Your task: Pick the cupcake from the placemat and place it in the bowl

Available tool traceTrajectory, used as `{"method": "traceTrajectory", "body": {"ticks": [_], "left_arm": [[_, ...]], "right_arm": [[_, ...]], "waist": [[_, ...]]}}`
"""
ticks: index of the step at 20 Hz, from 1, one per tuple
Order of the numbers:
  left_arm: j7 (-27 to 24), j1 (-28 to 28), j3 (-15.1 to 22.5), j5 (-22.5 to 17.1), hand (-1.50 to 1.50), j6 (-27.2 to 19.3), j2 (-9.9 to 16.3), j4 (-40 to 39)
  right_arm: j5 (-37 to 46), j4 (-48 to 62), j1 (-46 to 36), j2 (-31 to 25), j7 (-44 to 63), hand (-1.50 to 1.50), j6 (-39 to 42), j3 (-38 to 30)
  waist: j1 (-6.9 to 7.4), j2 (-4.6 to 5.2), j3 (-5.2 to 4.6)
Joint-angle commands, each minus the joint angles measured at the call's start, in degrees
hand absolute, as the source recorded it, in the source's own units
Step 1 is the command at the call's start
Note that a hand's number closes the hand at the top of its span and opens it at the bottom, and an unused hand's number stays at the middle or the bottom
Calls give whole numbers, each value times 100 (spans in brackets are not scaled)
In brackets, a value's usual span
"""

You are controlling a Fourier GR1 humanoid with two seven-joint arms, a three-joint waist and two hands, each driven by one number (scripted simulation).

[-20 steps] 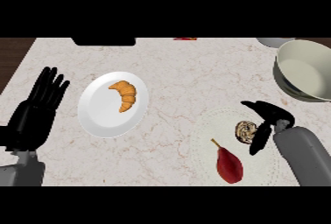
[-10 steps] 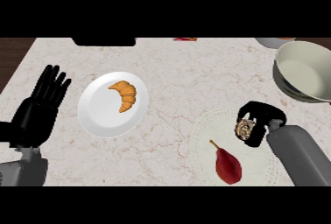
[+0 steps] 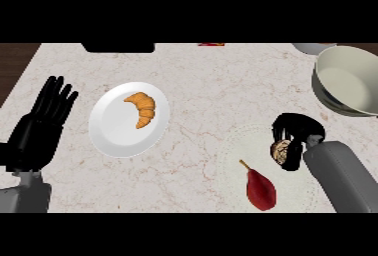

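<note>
The cupcake sits on the pale round placemat at the lower right, mostly hidden by my right hand. That hand's fingers curl down around the cupcake from above. The large cream bowl stands at the far right edge, up and to the right of the hand. My left hand rests open at the left edge, fingers pointing up.
A dark red pear lies on the placemat just below the cupcake. A white plate holding a croissant stands left of centre. A black object lies along the far edge, with a small red item beside it.
My right hand has come down over the cupcake and its fingers have curled in around it. The left hand has barely shifted.
</note>
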State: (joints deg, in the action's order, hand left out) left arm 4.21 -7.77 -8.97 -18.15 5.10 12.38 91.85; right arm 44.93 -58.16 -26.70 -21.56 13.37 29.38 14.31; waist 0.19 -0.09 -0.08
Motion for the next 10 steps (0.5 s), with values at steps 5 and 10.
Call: {"method": "traceTrajectory", "body": {"ticks": [5,10], "left_arm": [[209,14,-25,42,0,-127,26,176],[3,17,-263,-121,0,99,146,-82]], "right_arm": [[98,-1685,994,-965,-1625,150,-992,-30],[-202,-2585,1305,-1233,-1421,150,-1283,-841]], "waist": [[-127,-36,11],[-150,-22,4]]}}
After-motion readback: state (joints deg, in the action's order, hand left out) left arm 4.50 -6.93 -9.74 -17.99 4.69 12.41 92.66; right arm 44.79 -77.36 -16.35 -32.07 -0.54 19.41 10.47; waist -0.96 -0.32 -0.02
